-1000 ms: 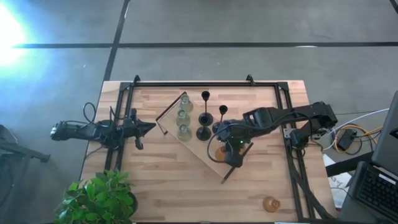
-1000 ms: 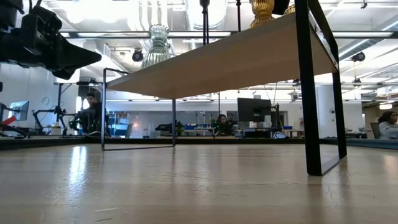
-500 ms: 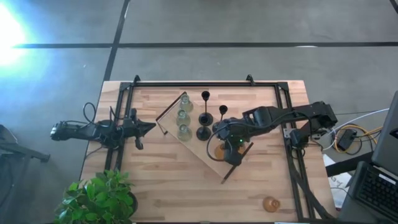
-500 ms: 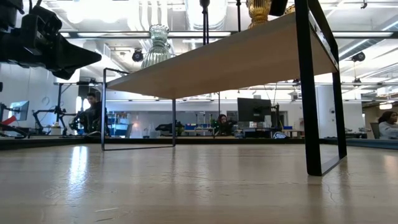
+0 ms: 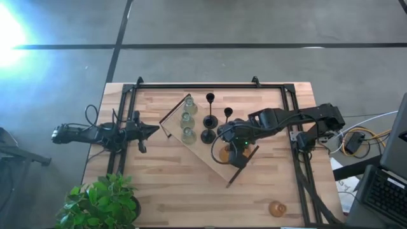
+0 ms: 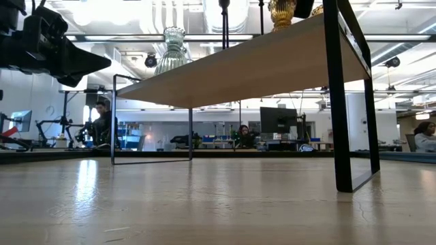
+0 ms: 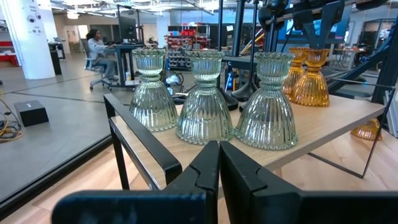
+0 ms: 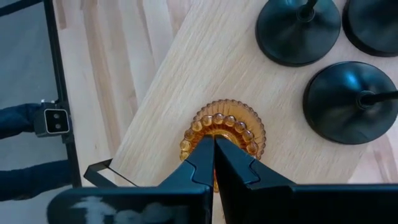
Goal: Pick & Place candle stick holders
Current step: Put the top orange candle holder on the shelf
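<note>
Amber glass holder (image 5: pixel 224 154) on the raised wooden board (image 5: pixel 197 149), seen from above directly under the right gripper (image 5: pixel 234 152). Green holders (image 5: pixel 187 117) and black holders (image 5: pixel 208 121) ranked further along the same board; one more amber piece (image 5: pixel 276 207) alone near the table's near edge. Left gripper (image 5: pixel 152 130) parked well off to the side. Compared with a second ago, only a slight creep of the right wrist.

From table height: amber holder (image 6: pixel 281 12) on top of the board (image 6: pixel 238 68), now a touch further left than a second ago. Probably being nudged or carried; cannot tell which.

Left wrist: left gripper (image 7: pixel 219 149) pressed together, holding nothing, pointed at the three green holders (image 7: pixel 202 99).

Right wrist: right gripper (image 8: pixel 214 146) pressed together, tips over the beaded rim of the amber holder (image 8: pixel 224 118), black bases (image 8: pixel 354 102) just beside. No glass visible between the fingers.

For a clean placement: keep the wrist plumb, move slowly, steer clear of the black bases, and set the glass flat before backing away.
</note>
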You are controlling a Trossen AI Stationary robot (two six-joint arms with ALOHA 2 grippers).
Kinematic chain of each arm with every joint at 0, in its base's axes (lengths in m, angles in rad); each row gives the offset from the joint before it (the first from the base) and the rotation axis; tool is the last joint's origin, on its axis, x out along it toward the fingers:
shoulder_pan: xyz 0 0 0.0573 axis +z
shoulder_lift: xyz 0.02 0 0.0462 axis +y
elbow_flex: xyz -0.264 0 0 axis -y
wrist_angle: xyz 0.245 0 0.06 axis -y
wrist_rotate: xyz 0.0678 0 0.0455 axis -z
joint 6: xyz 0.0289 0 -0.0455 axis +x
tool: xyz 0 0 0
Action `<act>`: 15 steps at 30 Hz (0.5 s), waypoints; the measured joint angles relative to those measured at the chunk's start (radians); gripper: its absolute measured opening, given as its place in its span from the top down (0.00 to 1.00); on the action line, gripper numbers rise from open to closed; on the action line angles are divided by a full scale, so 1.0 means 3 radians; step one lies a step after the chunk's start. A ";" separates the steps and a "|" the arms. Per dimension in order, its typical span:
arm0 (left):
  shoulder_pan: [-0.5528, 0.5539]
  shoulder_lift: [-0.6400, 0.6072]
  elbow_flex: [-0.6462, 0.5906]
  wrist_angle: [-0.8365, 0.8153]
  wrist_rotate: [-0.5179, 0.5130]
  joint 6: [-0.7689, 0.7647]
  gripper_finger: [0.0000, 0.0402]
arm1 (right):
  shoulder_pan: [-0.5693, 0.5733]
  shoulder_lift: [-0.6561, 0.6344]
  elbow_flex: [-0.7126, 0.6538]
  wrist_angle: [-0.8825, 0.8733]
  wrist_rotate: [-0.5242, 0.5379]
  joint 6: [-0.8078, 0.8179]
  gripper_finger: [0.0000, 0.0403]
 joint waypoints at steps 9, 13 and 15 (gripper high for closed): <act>0.0001 0.0000 0.0000 0.0000 0.0000 0.0001 0.95 | -0.0010 -0.0008 -0.0036 0.0038 0.0007 -0.0040 0.98; 0.0001 0.0000 0.0000 0.0000 0.0000 0.0000 0.95 | -0.0010 -0.0008 -0.0038 0.0075 0.0040 -0.0062 0.98; 0.0000 0.0000 0.0000 0.0000 0.0000 0.0000 0.95 | -0.0010 -0.0008 -0.0034 0.0073 0.0061 -0.0070 0.98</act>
